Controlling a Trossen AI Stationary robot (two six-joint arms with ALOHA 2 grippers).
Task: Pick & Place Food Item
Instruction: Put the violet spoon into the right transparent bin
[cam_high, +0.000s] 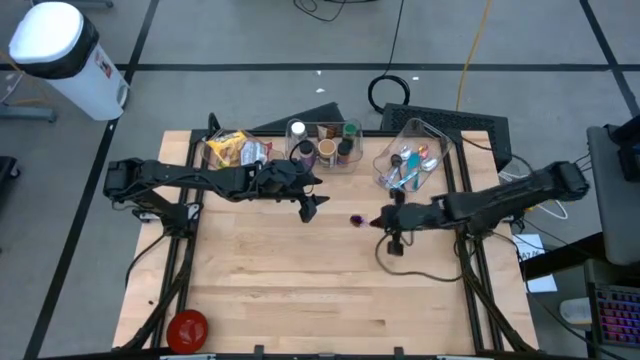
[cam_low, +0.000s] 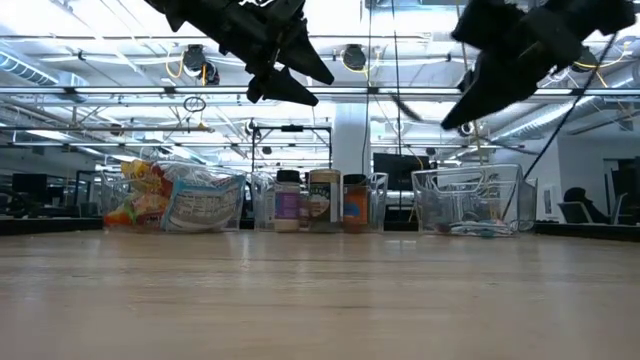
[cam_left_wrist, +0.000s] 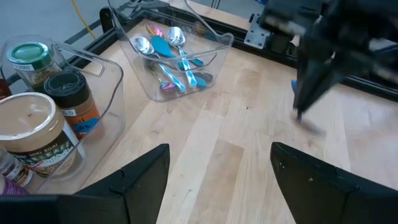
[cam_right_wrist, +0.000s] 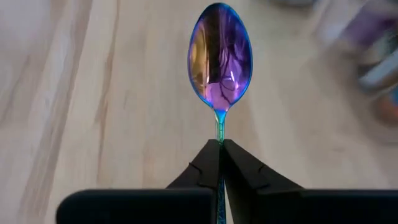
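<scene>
The wooden table (cam_high: 300, 290) spreads under both arms, and along its far edge, beyond the two pincers, stand a bin of snack packets (cam_high: 232, 150), a clear tray of spice jars (cam_high: 325, 145) and a clear tub of cutlery (cam_high: 410, 160); a red lid (cam_high: 187, 327) lies well off at the near edge. The right gripper (cam_high: 385, 220) hangs over the middle of the table just in front of the cutlery tub, its fingers pinched tight on the thin stem of an iridescent spoon (cam_right_wrist: 220, 56), whose bowl juts straight out ahead of the tips, so the spoon's long axis runs in line with the pincer and toward the other arm. The left gripper (cam_high: 312, 207) hovers near it, just in front of the jar tray, with its fingers (cam_left_wrist: 146, 174) spread apart and nothing between them. The food lies behind and to the outer side of the left pincer, jars closest and packets a little farther, so I judge that arm the nearer one for any pick, while the right would have to cross the table. The high view shows the spoon only as a small purple speck (cam_high: 357, 219) between the two pincers; the right wrist view alone makes the grip on the stem plain. The low view shows both pincers well clear of the tabletop, which the overhead cannot settle.
</scene>
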